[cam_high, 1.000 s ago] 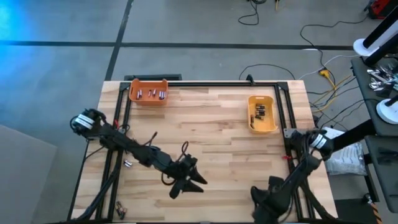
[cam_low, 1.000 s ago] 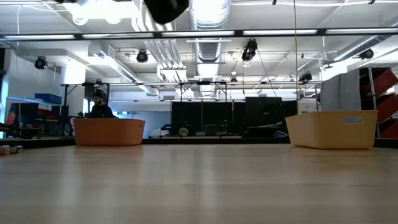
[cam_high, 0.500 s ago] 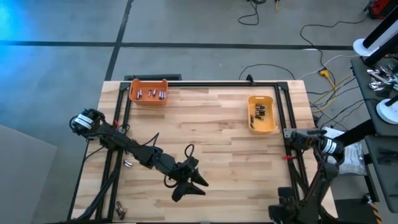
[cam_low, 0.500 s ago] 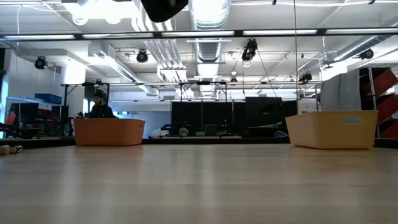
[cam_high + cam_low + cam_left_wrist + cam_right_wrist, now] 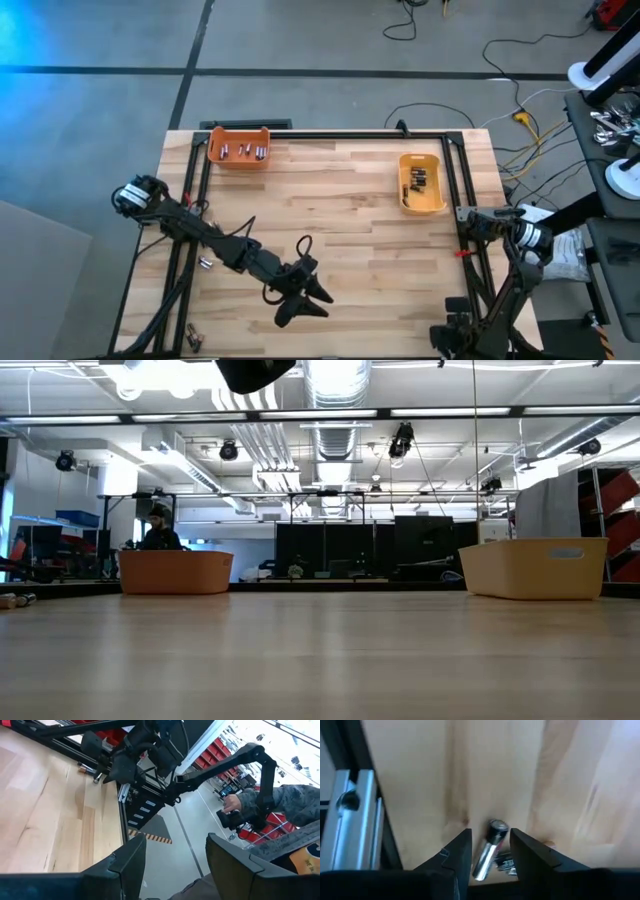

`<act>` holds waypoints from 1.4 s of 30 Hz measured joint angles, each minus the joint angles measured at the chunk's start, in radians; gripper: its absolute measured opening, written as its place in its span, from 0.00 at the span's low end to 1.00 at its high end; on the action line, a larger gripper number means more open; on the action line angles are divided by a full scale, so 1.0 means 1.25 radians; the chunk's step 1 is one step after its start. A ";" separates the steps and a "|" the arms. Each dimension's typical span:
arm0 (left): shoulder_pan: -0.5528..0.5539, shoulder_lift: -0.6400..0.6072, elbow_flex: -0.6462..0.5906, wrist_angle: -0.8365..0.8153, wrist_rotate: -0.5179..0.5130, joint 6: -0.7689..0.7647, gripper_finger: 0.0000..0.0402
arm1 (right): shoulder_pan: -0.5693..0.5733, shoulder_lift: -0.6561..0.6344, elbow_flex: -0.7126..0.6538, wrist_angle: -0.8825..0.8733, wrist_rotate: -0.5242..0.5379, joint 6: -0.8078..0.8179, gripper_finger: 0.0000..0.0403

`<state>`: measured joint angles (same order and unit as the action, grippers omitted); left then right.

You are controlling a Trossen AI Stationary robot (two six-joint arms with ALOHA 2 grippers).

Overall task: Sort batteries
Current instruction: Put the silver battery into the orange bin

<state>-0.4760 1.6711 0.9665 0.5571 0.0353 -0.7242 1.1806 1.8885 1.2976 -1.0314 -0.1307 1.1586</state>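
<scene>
- The table (image 5: pixel 330 200) is the largest thing: a butcher-block top of pale wooden strips with visible grain, framed by black metal rails.
- The left arm (image 5: pixel 200 235), dark and jointed with looped cables, reaches from the table's left edge toward the near middle of the top.
- The right arm (image 5: pixel 505 285) stands at the near right corner, folded down along the table's edge.
- The orange bin (image 5: pixel 239 147), a smooth rounded plastic tub, sits at the far left of the top; several small silvery batteries (image 5: pixel 243 151) lie inside it.
- The yellow bin (image 5: pixel 421 183), of the same smooth plastic, sits at the far right and holds dark batteries (image 5: pixel 417 181) in a cluster.
- The left gripper (image 5: pixel 300 300) hovers near the table's front edge; its two dark angular fingers (image 5: pixel 131 862) are spread apart with nothing between them.
- The right gripper (image 5: pixel 490 851) is low over the wood beside an aluminium rail (image 5: pixel 350 805). Its dark fingers (image 5: pixel 457 851) flank a battery, but whether they pinch it or only bracket it cannot be told.
- That battery (image 5: pixel 489 849) is a shiny metallic cylinder with a dark end cap, tilted between the fingers.
- A loose battery (image 5: pixel 205 264) lies on the wood near the left arm.
- Two more loose batteries (image 5: pixel 189 334) lie at the near left corner.
</scene>
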 joint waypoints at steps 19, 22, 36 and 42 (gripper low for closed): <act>-0.003 0.000 0.000 0.001 -0.001 -0.032 0.46 | -0.004 -0.005 -0.096 0.091 -0.035 0.039 0.15; -0.003 0.000 0.000 0.002 -0.001 -0.035 0.46 | -0.006 -0.004 -0.103 0.100 -0.036 0.039 0.14; -0.002 -0.002 0.000 -0.038 -0.045 -0.006 0.46 | -0.099 -0.002 -0.078 0.093 -0.012 -0.003 0.14; -0.002 -0.002 -0.002 -0.067 -0.051 -0.005 0.46 | -0.169 -0.002 -0.036 0.096 0.058 -0.089 0.13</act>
<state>-0.4782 1.6691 0.9637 0.4732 -0.0280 -0.7311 0.9694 1.8866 1.2527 -0.9116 -0.0577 1.0476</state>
